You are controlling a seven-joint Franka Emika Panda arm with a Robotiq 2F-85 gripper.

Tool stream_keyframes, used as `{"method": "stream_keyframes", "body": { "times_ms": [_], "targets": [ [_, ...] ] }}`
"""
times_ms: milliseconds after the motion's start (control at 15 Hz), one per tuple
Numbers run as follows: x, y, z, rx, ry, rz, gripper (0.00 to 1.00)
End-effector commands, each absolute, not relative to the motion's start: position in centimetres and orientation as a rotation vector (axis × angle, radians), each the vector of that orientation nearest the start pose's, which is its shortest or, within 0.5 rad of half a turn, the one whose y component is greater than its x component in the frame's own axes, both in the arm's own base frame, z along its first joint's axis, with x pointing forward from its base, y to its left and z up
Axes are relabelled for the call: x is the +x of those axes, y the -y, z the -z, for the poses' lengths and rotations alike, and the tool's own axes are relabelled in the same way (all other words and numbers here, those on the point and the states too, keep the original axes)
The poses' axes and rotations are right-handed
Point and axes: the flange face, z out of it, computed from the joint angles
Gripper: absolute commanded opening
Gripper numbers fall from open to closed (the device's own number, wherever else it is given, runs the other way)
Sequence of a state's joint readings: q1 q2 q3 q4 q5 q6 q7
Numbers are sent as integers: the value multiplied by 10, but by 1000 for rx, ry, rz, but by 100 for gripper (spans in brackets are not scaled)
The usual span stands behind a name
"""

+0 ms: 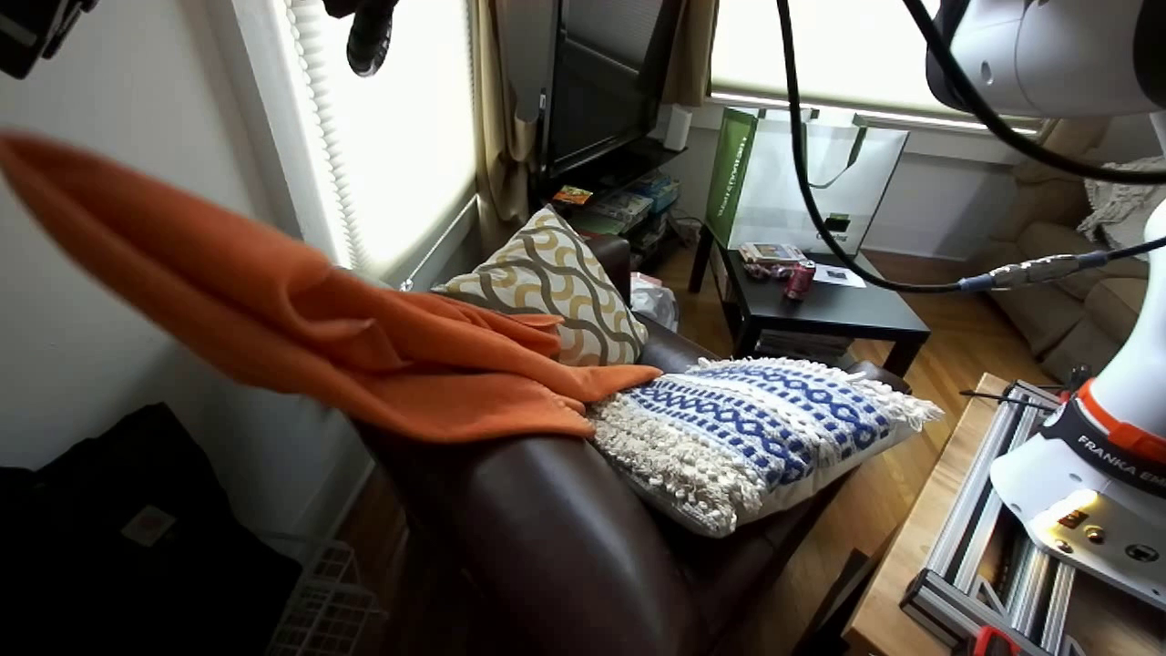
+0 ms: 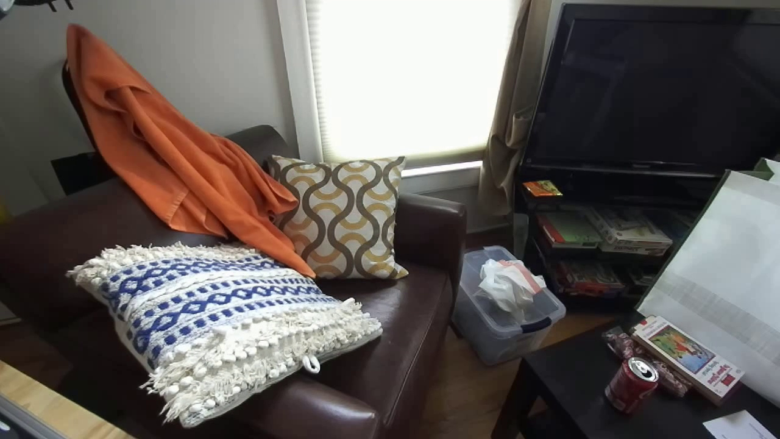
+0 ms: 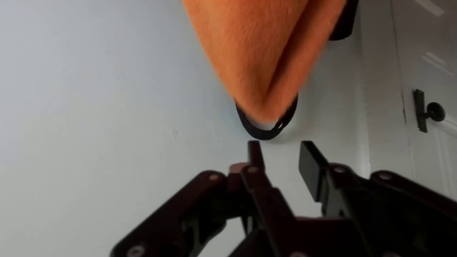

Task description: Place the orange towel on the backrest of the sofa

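The orange towel (image 1: 437,364) lies across the brown leather sofa backrest (image 1: 547,510); both also show in an exterior view, towel (image 2: 164,158) and backrest (image 2: 67,225). Its lower end rests on the blue-and-white pillow (image 2: 213,305) and meets the tan-patterned cushion (image 2: 341,213). Its other end rises to a raised, pointed corner above and behind the backrest. In the wrist view, that towel corner (image 3: 260,60) hangs ahead of my gripper (image 3: 280,143), apart from the fingertips. The gripper is open with nothing between its fingers.
A dark loop (image 3: 264,135) shows behind the towel corner. A black bag (image 1: 118,538) and white wire rack (image 1: 328,601) stand behind the sofa. A window (image 2: 414,79), a television (image 2: 658,91) and a low black table (image 1: 820,301) with a red can (image 1: 799,280) are around.
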State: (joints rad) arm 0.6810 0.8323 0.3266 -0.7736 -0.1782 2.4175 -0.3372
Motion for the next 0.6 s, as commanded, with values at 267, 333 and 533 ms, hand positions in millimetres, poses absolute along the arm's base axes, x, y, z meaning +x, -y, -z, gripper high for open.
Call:
{"method": "stream_keyframes", "body": {
  "times_ms": [267,333,533],
  "targets": [
    [534,-570,-570,-2363,1501,577,96],
    [534,-562,-567,-2401,1501,499,99],
    [538,-538,-553,-2530,1465,286,100]
  ]
}}
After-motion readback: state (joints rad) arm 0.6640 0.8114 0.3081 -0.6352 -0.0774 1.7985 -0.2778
